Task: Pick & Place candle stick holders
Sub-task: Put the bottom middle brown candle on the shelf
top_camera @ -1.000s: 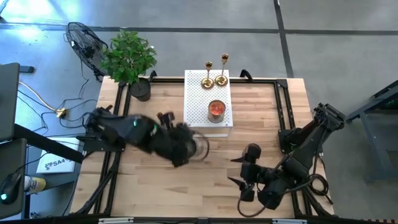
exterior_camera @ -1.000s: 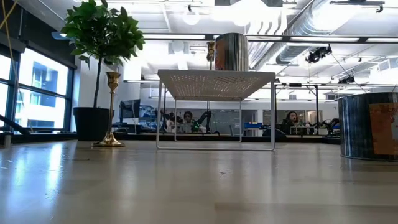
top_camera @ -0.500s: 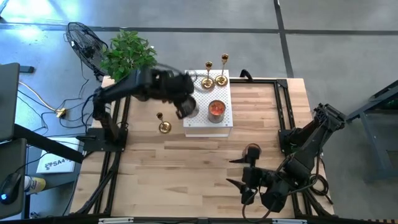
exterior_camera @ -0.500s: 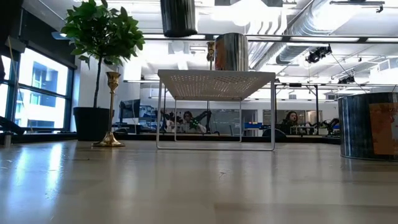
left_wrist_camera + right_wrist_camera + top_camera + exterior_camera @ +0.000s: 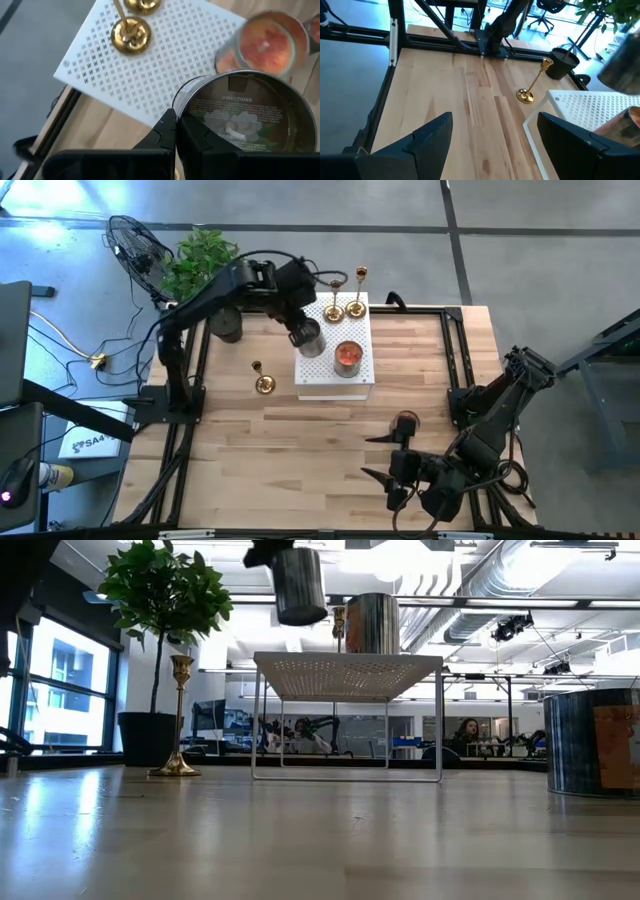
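Note:
My left gripper [image 5: 297,330] is shut on a silver tin [image 5: 308,338] that hangs over the left part of a white perforated stand [image 5: 320,372]. In the low view the tin [image 5: 298,585] is above the stand top [image 5: 345,665]. Two gold candle stick holders [image 5: 334,308] [image 5: 357,302] rest on their round bases at the stand's far end. A third [image 5: 263,380] stands on its base on the table left of the stand. My right gripper [image 5: 385,463] stands open near the table's near right, with nothing between its fingers. My left gripper pinches the tin's rim [image 5: 176,102] between its two fingers, which come from above and slant down. One finger [image 5: 166,131] lies outside the wall, and the other [image 5: 196,137] over the tin's round labelled face. The tin hangs a little tilted, clear of the stand.
An orange candle jar [image 5: 347,355] sits on the stand's near right part. A dark tin [image 5: 405,423] stands on the table by my right gripper. A potted plant [image 5: 205,270] is at the far left corner. Black frame rails [image 5: 190,380] run along the table's sides.
My left gripper has swung from the table's middle toward the far edge with the tin, which stays lifted clear. It now hangs over the stand's left part. The arm's swing has uncovered the candle stick holder standing on the table.

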Controlling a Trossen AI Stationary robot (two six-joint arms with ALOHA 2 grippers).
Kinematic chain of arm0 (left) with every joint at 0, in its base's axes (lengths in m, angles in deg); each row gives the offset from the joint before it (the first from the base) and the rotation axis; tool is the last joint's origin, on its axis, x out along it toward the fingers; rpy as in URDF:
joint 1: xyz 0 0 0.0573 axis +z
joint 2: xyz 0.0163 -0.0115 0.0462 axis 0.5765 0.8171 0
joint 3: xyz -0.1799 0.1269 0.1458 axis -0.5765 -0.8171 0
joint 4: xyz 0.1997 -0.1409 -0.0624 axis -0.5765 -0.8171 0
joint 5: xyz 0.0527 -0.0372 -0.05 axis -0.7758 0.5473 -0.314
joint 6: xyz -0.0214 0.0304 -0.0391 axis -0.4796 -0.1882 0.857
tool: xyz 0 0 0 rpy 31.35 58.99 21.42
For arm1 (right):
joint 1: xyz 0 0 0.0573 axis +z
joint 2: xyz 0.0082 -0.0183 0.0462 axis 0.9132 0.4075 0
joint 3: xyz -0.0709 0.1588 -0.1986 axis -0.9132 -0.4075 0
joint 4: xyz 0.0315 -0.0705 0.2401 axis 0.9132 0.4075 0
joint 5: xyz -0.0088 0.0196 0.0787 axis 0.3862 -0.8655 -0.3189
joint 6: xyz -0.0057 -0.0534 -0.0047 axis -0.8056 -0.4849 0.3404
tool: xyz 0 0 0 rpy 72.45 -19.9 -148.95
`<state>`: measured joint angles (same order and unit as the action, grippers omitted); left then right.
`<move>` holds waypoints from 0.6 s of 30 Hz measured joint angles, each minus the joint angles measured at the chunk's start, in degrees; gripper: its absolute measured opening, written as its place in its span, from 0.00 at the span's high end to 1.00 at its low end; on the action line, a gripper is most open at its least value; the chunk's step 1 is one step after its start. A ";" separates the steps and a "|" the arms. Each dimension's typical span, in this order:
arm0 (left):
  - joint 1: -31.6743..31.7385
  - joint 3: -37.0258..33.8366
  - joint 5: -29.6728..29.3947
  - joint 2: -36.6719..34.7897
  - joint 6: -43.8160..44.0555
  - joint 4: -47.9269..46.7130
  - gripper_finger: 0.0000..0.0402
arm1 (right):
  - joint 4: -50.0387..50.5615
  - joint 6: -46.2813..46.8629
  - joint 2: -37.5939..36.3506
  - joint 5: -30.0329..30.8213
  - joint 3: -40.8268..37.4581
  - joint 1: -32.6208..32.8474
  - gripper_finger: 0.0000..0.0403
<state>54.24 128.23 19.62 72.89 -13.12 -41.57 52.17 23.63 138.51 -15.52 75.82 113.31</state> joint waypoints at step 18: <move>6.81 0.00 7.54 8.06 -6.88 5.40 1.00 | -0.43 -1.95 0.00 -3.11 -0.07 -3.64 0.29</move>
<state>61.05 128.23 27.16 80.95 -20.00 -36.17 51.74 21.68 138.51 -18.63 75.76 109.67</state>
